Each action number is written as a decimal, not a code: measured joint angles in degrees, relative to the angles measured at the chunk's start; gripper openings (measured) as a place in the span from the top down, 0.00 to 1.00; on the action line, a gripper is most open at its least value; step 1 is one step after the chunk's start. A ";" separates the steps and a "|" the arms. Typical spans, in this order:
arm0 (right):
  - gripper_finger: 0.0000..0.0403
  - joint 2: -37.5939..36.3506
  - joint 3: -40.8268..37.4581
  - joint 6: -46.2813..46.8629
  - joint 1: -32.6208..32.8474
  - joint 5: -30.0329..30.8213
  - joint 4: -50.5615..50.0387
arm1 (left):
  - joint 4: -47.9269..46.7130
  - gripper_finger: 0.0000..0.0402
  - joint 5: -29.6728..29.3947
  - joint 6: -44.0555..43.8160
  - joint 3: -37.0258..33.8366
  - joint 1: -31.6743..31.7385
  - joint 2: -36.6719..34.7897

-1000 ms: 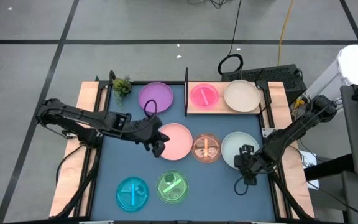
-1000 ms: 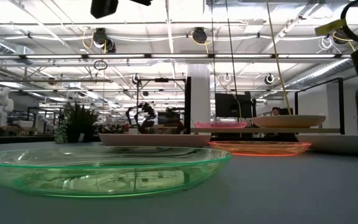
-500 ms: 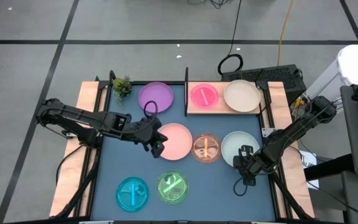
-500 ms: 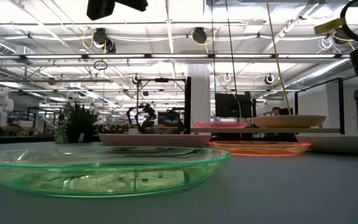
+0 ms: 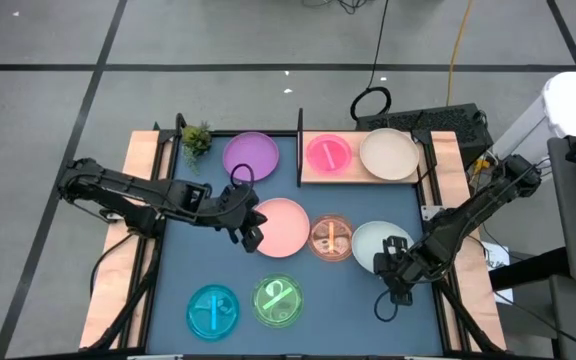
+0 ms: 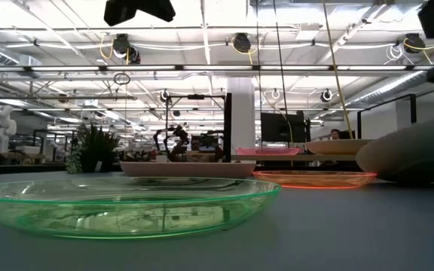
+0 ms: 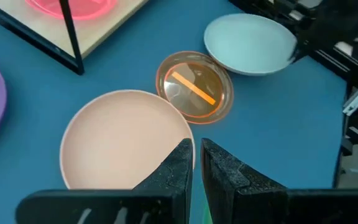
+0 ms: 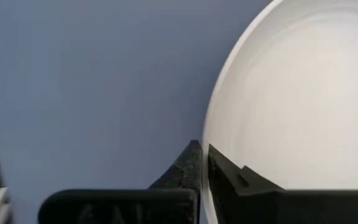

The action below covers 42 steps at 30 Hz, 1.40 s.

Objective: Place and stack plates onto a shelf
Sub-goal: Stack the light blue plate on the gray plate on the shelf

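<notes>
My right gripper (image 5: pixel 394 262) is shut on the pale mint-white plate (image 5: pixel 371 243) at the table's right, and the plate stands tipped. My left gripper (image 5: pixel 251 234) hangs shut over the near left rim of the pink plate (image 5: pixel 282 226), holding nothing. The orange-brown plate (image 5: pixel 332 238) lies flat between the two. The purple plate (image 5: pixel 250 155) lies at the far side, the cyan (image 5: pixel 213 310) and green (image 5: pixel 279 302) plates near the front. On the shelf (image 5: pixel 364 179) rest the magenta plate (image 5: pixel 328 153) and the cream plate (image 5: pixel 388 153). My right gripper pinches the mint-white plate's rim (image 8: pixel 205 134) on its near right side, one finger inside the bowl and one outside. The fingers come from above, pointing steeply down. The held side is raised and the plate tilts (image 6: pixel 413 154), its opposite edge low by the table.
The shelf's thin black upright (image 5: pixel 300 147) stands at its left end. A small green plant (image 5: pixel 196 138) sits at the far left corner. Wooden side rails (image 5: pixel 118 260) run along both table sides. Bare blue table (image 5: pixel 358 310) lies near the front right.
My right gripper has shut on the mint-white plate's rim and gone up. The plate's near right side has risen with it, so the plate now stands tipped and has shifted a little toward the table's left. My left gripper has turned slightly in place.
</notes>
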 joint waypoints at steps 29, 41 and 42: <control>1.00 0.00 28.03 -7.48 -12.39 15.06 -24.63 | 0.28 0.91 2.40 12.34 0.00 2.10 0.00; 1.00 0.00 31.33 -25.46 -29.10 15.17 -28.80 | 0.27 0.91 2.36 11.62 0.00 2.75 0.00; 1.00 0.00 31.37 -26.81 -30.46 15.17 -28.99 | 0.27 0.91 2.36 11.50 0.00 2.95 0.00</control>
